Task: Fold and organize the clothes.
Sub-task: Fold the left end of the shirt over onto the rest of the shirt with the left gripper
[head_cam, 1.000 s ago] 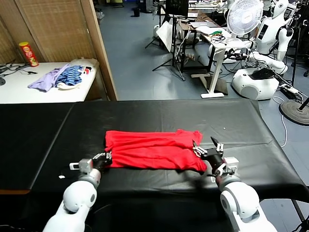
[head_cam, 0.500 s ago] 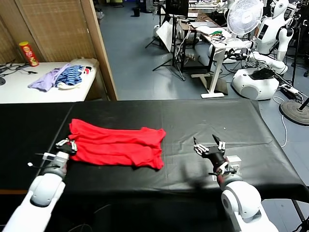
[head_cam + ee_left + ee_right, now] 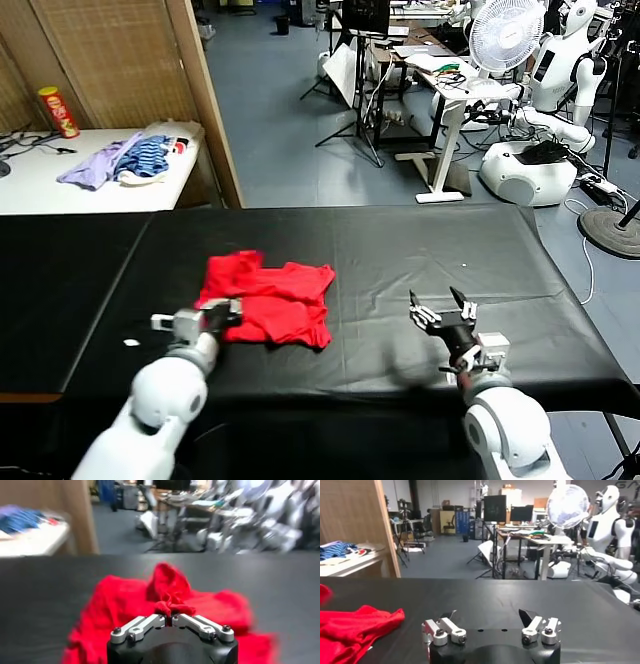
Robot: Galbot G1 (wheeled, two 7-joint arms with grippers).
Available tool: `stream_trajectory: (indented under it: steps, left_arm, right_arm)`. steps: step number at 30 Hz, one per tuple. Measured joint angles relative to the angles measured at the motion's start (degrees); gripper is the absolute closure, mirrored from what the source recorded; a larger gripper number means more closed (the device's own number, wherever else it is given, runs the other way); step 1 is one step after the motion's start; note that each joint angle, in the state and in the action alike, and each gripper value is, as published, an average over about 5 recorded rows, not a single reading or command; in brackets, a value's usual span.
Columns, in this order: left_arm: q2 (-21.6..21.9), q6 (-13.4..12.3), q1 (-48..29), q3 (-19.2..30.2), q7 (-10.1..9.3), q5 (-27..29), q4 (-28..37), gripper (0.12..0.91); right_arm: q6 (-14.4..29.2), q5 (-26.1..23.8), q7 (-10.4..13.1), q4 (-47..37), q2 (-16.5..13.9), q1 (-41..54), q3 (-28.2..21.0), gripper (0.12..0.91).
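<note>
The clothes, one red T-shirt point(image 3: 268, 302), lie bunched and partly doubled over on the black table point(image 3: 400, 250), left of centre. My left gripper point(image 3: 228, 313) is at the shirt's near left edge, shut on a pinch of red cloth point(image 3: 169, 605) that rises in a ridge from the jaws. My right gripper point(image 3: 443, 311) hovers over bare table to the right, open and holding nothing, well apart from the shirt. In the right wrist view the shirt's end point(image 3: 355, 627) lies off to one side of the open gripper point(image 3: 489, 621).
A white side table point(image 3: 60, 185) at the far left carries a lilac and blue-striped heap point(image 3: 125, 160) and a red can point(image 3: 59, 110). A wooden partition point(image 3: 205, 90) stands behind. A fan, desks and another robot point(image 3: 560, 70) fill the floor beyond the table's far edge.
The left gripper dragged the shirt left across the table, then swung back right with its edge, folding the shirt over itself into a shorter bundle. The right gripper stayed open, almost unmoved.
</note>
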Motion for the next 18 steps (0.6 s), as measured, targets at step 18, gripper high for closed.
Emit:
stream_trajectory:
  steps: [18]
  left_arm:
    - [-11.27,-1.74,-4.47,5.42,-0.94,-0.04,5.11,0.88]
  right_arm:
    - [-0.04,-1.1,-0.02,-0.5,0.96,-0.34,-0.03,0.227]
